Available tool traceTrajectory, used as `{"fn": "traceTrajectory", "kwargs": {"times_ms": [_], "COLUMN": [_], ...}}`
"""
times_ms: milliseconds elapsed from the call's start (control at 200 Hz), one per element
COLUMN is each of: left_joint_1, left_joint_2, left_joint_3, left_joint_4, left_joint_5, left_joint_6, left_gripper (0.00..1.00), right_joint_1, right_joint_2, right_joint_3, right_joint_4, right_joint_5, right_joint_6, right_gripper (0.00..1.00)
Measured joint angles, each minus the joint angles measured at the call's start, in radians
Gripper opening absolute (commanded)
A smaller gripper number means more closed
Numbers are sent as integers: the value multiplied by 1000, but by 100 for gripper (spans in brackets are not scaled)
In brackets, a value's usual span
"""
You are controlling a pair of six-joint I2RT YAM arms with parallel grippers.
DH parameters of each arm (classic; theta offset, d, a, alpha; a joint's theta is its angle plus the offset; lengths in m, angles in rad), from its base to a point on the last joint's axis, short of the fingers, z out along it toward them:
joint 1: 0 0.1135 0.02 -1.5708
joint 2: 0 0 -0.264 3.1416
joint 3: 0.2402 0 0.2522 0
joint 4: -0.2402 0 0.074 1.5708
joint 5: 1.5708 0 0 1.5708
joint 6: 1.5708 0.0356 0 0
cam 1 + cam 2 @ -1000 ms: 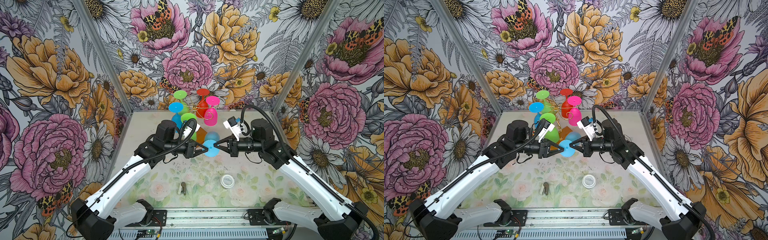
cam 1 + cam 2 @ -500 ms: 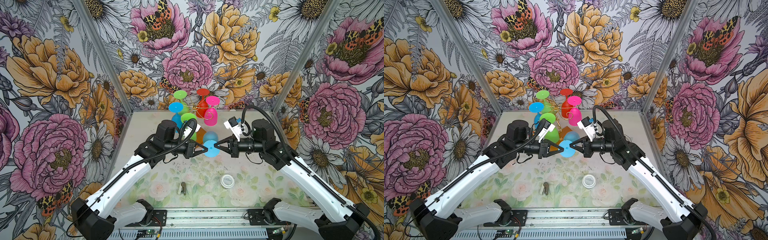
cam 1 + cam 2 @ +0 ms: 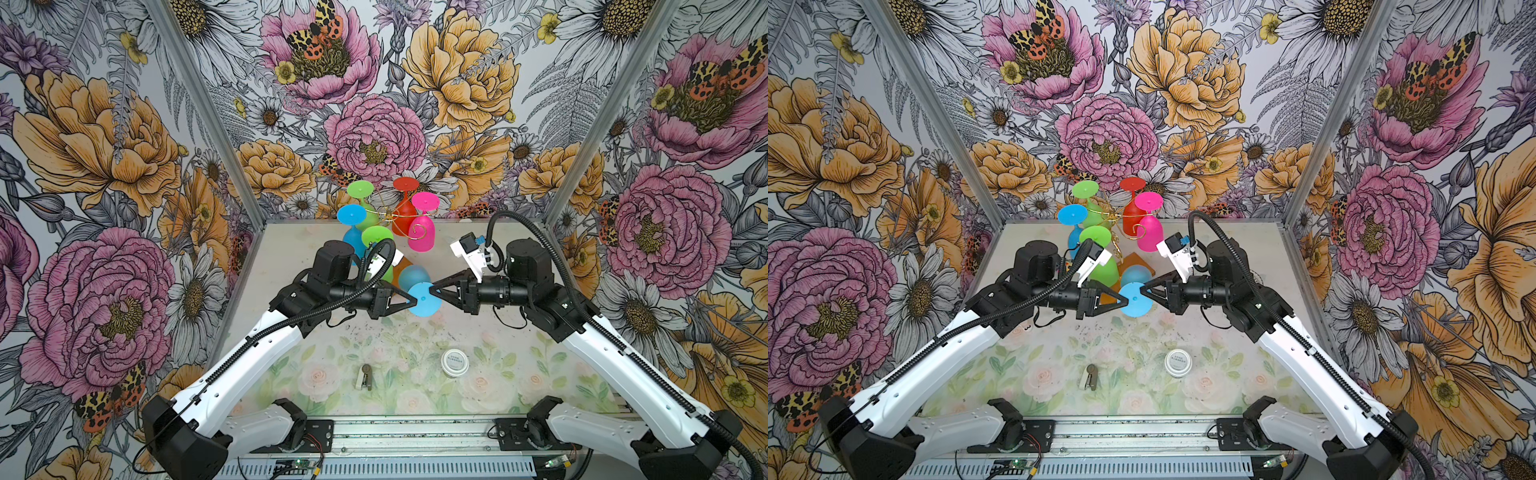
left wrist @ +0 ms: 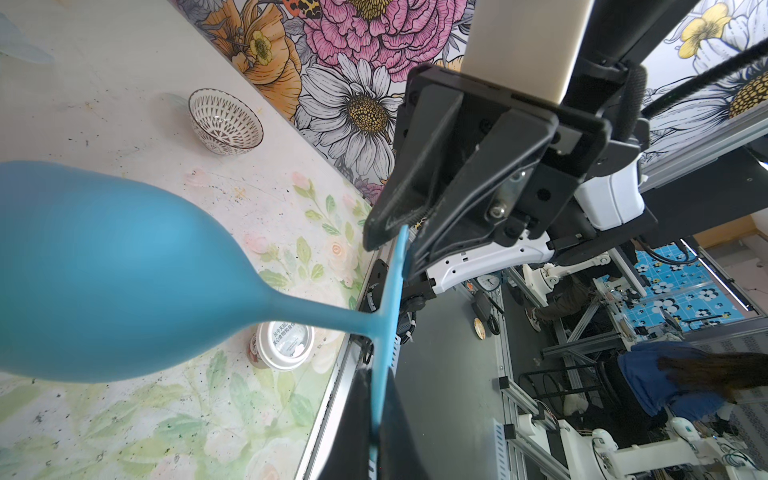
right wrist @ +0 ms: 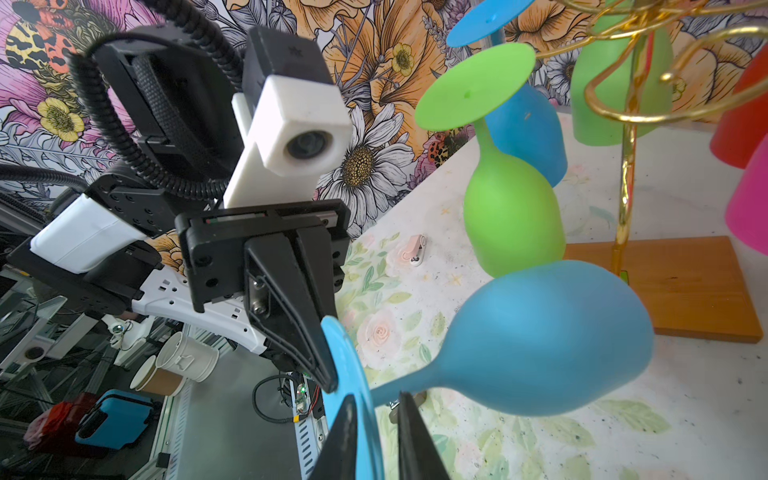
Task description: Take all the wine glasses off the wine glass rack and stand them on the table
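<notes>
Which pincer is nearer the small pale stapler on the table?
Left. The left pincer, gripping the blue plastic wine glass, hangs behind the small pale stapler; the right pincer lies further right.

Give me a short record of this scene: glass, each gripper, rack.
glass: matte blue wine glass, off the rack, held sideways in the air
left gripper: shut on the rim of its foot
right gripper: jaws slightly parted around the opposite rim
rack: gold wire wine glass rack on a wooden base, five coloured glasses hanging

Partly out of sight
The wine glass rack (image 3: 1134, 261) has its base mostly hidden behind the green glass (image 3: 1105, 270) and blue wine glass (image 3: 1136, 275); the white jar (image 3: 1177, 363) lettering is too small to read.
</notes>
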Motion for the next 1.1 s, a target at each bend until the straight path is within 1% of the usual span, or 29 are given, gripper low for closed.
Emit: {"fn": "traceTrajectory", "kwargs": {"times_ms": [145, 245, 495, 595, 841, 991, 1101], "left_joint_1": [-4, -6, -58, -82, -130, -157, -200], "left_joint_2": [0, 0, -34, -55, -80, -81, -87], "left_joint_3": [0, 0, -26, -42, -86, -109, -132], "left_joint_4": [-3, -4, -5, -5, -6, -11, -12], "left_joint_5": [0, -3, -42, -73, -168, -240, -312], "left_joint_6": [6, 11, 63, 98, 177, 221, 276], "left_gripper": [0, 0, 0, 0, 0, 0, 0], "right_joint_1": [0, -9, -124, -165, -194, -206, -213], "right_joint_2": [-40, -61, -67, -59, 73, 127, 151], "right_joint_3": [-2, -2, -2, 2, 108, 139, 153], "right_joint_4": [1, 3, -5, -49, -268, -351, -382], "right_joint_5": [30, 55, 118, 151, 298, 336, 357], "right_joint_6": [12, 36, 150, 183, 182, 175, 170], "right_gripper": [40, 45, 48, 49, 52, 54, 54]}}
